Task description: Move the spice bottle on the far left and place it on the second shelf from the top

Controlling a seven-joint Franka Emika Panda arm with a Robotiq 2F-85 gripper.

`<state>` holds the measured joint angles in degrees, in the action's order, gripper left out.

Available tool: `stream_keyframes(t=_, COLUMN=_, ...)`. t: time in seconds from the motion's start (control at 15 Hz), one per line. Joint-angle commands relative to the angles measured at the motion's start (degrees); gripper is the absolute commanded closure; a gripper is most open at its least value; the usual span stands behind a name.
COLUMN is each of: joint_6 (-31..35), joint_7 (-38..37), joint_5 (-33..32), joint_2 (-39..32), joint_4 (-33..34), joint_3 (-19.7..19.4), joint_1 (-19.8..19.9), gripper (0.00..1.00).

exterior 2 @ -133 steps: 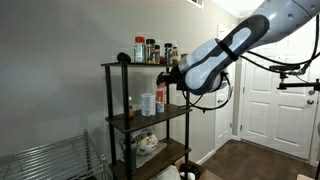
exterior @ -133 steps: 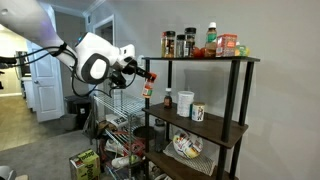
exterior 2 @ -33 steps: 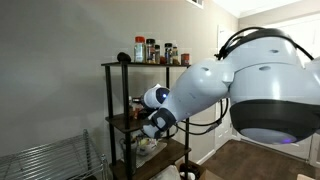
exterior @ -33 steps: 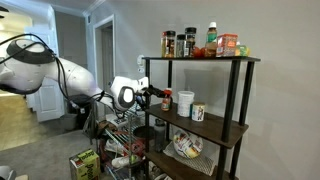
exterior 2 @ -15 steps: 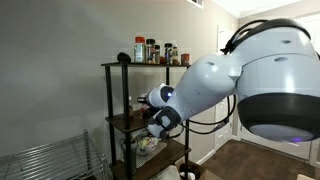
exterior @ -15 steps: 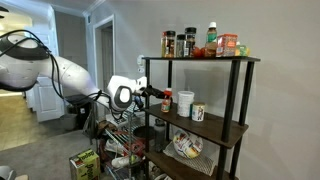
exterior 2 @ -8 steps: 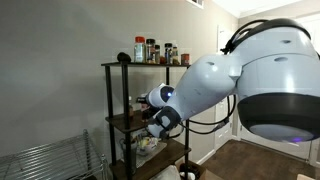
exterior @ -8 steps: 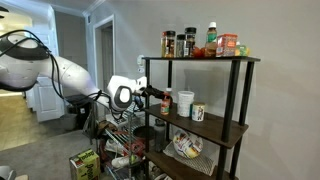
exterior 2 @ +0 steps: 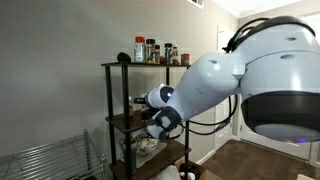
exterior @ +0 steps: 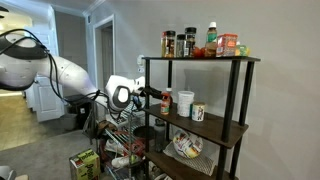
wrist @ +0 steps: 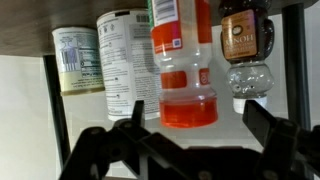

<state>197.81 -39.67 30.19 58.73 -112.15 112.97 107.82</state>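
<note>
In an exterior view, my gripper [exterior: 148, 95] reaches the near end of the second shelf [exterior: 215, 128] of the black-framed unit. The spice bottle [exterior: 167, 103] stands on that board, at 3 o'clock from my wrist.

In an exterior view, my arm [exterior 2: 205, 85] covers most of the second shelf [exterior 2: 122, 121]; I cannot make out the bottle there.

In the wrist view, my gripper [wrist: 195, 135] is released, jaws wide on either side of the spice bottle [wrist: 184, 60], touching nothing. White labelled tins [wrist: 125, 55] sit at its 9 o'clock, a dark jar [wrist: 245, 35] at 3 o'clock.
</note>
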Motion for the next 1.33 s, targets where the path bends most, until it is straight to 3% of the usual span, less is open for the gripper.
stream_keyframes(t=0.0, joint_6=0.0, joint_7=0.4, joint_5=-0.7, joint_2=-5.5, joint_4=-5.3, joint_3=-0.4, joint_1=-4.3, gripper=0.00)
stream_keyframes(t=0.6, joint_6=0.0, joint_7=0.5, joint_5=-0.3, joint_2=-10.3, joint_4=-15.8, joint_3=-6.7, joint_1=-15.6, gripper=0.00)
stream_keyframes(t=1.27, joint_6=0.0, joint_7=-0.2, joint_5=-0.9, joint_2=-18.9, joint_4=-24.3, joint_3=-10.2, joint_1=-26.8, gripper=0.00)
